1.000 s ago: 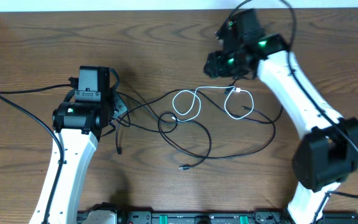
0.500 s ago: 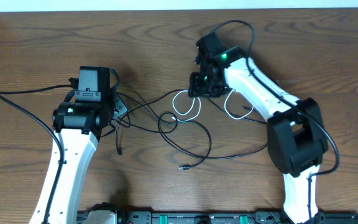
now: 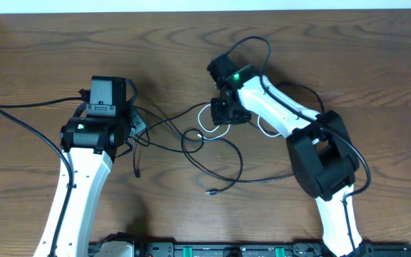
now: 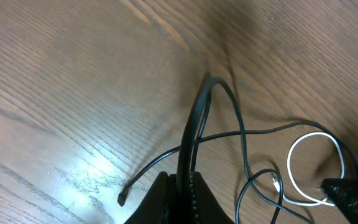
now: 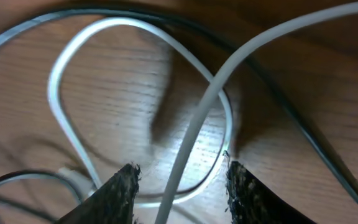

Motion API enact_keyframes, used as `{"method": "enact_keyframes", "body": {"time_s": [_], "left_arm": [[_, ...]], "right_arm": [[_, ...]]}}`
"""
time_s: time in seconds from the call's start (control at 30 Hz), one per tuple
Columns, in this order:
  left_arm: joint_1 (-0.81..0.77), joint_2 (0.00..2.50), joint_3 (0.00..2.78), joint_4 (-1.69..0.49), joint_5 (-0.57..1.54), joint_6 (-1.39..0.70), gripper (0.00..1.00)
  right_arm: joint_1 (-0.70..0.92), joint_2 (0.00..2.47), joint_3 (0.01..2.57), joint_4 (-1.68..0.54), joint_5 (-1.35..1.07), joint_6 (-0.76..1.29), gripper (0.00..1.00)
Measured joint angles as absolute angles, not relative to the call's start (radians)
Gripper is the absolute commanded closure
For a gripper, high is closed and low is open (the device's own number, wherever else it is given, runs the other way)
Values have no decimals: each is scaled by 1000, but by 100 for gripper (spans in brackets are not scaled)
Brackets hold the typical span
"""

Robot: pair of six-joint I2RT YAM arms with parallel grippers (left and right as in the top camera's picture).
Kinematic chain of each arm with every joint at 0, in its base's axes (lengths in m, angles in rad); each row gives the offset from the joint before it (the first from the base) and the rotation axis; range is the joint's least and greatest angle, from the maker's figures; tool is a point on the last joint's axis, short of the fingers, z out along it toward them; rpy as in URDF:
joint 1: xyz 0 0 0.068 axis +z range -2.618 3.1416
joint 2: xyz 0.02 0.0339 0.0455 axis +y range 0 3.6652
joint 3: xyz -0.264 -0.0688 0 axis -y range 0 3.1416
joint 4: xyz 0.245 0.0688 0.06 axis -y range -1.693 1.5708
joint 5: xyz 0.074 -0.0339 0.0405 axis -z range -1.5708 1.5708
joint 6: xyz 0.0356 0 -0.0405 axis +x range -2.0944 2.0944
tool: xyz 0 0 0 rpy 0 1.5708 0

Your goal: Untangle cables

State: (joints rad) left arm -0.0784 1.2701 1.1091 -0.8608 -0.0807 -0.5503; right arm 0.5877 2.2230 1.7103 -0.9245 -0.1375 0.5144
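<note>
Thin black cables (image 3: 228, 154) lie looped and crossed at mid-table, with one small plug end (image 3: 210, 191) lying loose. The white cable (image 3: 207, 128) curls in loops among them. My left gripper (image 3: 135, 126) is shut on a black cable (image 4: 194, 124), which arches out from between its jaws (image 4: 183, 198) and bends back toward the tangle. My right gripper (image 3: 224, 113) hangs low over the white loops. In the right wrist view it (image 5: 182, 182) is open, and a white cable strand (image 5: 196, 121) passes between its fingers without touching either. A black cable (image 5: 303, 124) runs past on the right.
The wooden table (image 3: 362, 57) carries the tangle. A thick black arm wire (image 3: 20, 114) trails left from the left arm, and another arches above the right wrist (image 3: 259, 43). An equipment rail (image 3: 212, 250) lines the near edge.
My right arm has swung left and down from the back of the table onto the white loops, its jaws narrowing. The left arm and its cable have not moved.
</note>
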Motion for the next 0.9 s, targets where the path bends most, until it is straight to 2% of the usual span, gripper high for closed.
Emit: {"method": "enact_keyframes", "body": {"time_s": [0.13,0.27,0.4,0.43,0.73,0.9], "left_arm": [[-78,1270,1109,-865,-81,-550,92],[-78,1270,1109,-865,-81,-550,93],[-78,1270,1109,-866,-81,-550,93],[-78,1270,1109,-866,-81,-550,93],[-78,1270,1109,-867,-81,-550,92],[-78,1270,1109,-867,-81,-550,92]], "right_arm": [[588,2238,1710,-926,-122,522,63],[588,2245,1710,-926,-98,532,71],[590,2249,1711,-931,-84,536,89],[591,2249,1711,-932,-80,536,98],[580,2257,1726,-952,-52,529,99],[484,2291,1855,-1037,-44,462,99]]}}
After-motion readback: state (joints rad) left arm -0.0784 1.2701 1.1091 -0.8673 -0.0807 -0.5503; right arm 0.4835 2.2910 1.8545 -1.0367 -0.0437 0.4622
